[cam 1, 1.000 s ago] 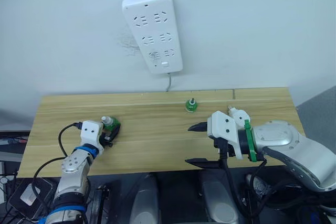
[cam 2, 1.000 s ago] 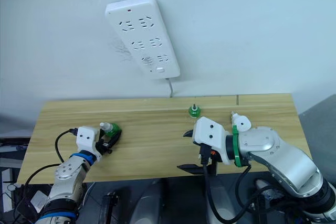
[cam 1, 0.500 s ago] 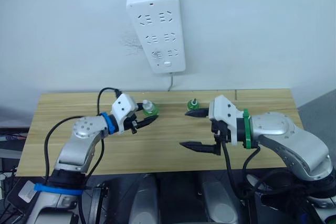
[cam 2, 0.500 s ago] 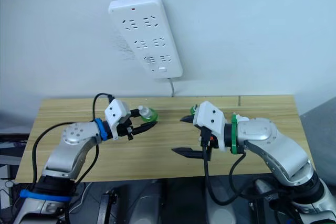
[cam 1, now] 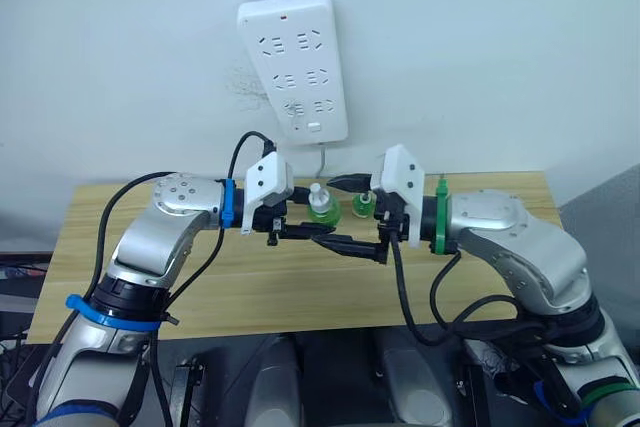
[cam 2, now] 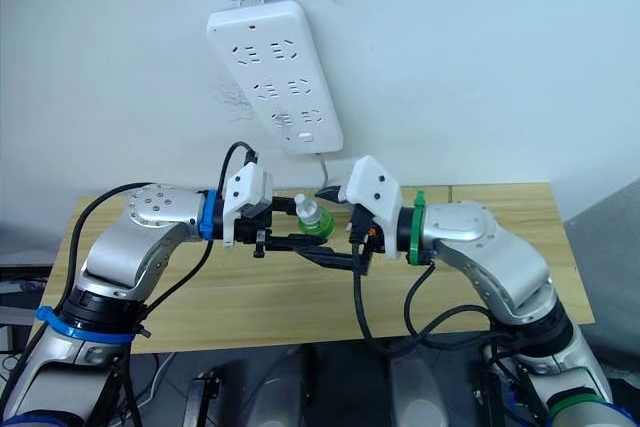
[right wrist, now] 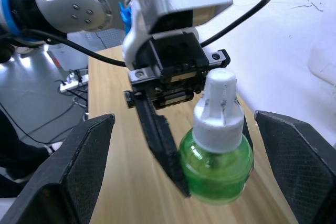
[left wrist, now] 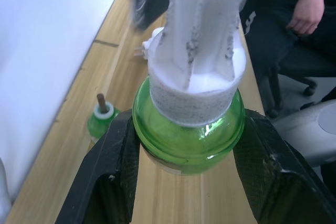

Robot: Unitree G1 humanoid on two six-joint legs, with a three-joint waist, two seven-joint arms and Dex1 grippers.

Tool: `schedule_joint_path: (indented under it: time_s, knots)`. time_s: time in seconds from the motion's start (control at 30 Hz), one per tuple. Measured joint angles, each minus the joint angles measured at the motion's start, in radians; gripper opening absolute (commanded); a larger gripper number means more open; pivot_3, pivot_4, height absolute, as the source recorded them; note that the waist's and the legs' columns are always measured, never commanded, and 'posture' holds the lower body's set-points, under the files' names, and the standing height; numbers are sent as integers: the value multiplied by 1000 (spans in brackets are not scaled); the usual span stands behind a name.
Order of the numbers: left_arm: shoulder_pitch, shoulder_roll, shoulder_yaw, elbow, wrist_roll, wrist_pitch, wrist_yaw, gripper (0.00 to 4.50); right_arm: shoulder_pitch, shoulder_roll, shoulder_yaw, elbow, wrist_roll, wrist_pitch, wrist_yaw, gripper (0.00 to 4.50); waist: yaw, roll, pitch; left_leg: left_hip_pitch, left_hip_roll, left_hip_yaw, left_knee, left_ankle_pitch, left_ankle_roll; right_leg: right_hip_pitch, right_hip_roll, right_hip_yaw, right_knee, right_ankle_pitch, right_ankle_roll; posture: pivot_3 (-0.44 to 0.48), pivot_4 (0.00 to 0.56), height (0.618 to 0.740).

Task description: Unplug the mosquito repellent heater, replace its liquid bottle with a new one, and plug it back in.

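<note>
- The left gripper point(cam 1: 300, 230) held a green liquid bottle point(cam 1: 319, 205) with a white cap, its two black fingers point(left wrist: 110, 177) clenched on either side of the glass belly, above the middle of the wooden bench point(cam 1: 150, 287).
- The right gripper point(cam 1: 352, 215) faced it at close range, fingers spread wide apart and empty, one above and one below the bottle; from the right wrist view, the bottle point(right wrist: 218, 156) sat between these fingers untouched.
- A second green bottle point(cam 1: 362, 203), uncapped with a bare wick, stood on the bench near the back edge, just beside the held one.
- The mosquito repellent heater point(left wrist: 152, 45), a small white rounded unit, lay on the bench farther along, largely hidden behind the held bottle's cap; its prongs could not be made out clearly.
- The white power strip point(cam 1: 293, 62) hung on the wall above the bench with all sockets vacant.
- Judged progress: the heater was already unplugged, and the wick-only bottle looked like the one removed. The capped bottle appeared new; uncapping it, fitting it to the heater, and plugging the heater in remained.
- A person's hand point(left wrist: 307, 17) showed beyond the bench end.
</note>
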Motion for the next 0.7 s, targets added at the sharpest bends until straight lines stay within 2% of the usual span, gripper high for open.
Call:
schedule_joint_path:
  time_s: [0.13,0.2,0.27,0.47,0.5,0.7]
  knots:
    - [-2,0,-3,2,6,-5,-14,2203,-8,13,20,30,-20,-17,7,4500,1,0,0,0,0,0,1,0,0,-1,0,0,4,0,0,-100,196,725]
    - [-4,-1,-3,2,6,-5,-18,2203,-11,19,21,46,-30,-26,10,4103,1,0,-1,0,0,0,2,0,0,-1,0,0,6,0,0,-98,195,725]
    - [-7,-1,-3,1,7,-7,-21,2203,-15,30,22,57,-37,-34,10,3589,1,0,-1,0,0,0,2,0,0,-2,0,0,7,0,0,-95,192,725]
    - [-7,-5,-3,2,19,-47,-22,2203,-33,41,39,86,-72,-64,20,1273,1,0,-13,1,0,0,3,1,-1,-3,0,1,11,0,0,-85,192,725]
    - [-7,-7,-3,2,19,-49,-21,2203,-33,38,39,87,-77,-73,25,1051,1,0,-15,1,-1,0,3,1,-1,-3,0,1,11,0,0,-84,192,725]
    - [-5,-30,2,9,27,-67,-8,2203,-28,43,34,97,-94,-104,44,1061,1,0,-29,2,-1,1,4,1,-1,-3,0,1,13,0,0,-86,183,725]
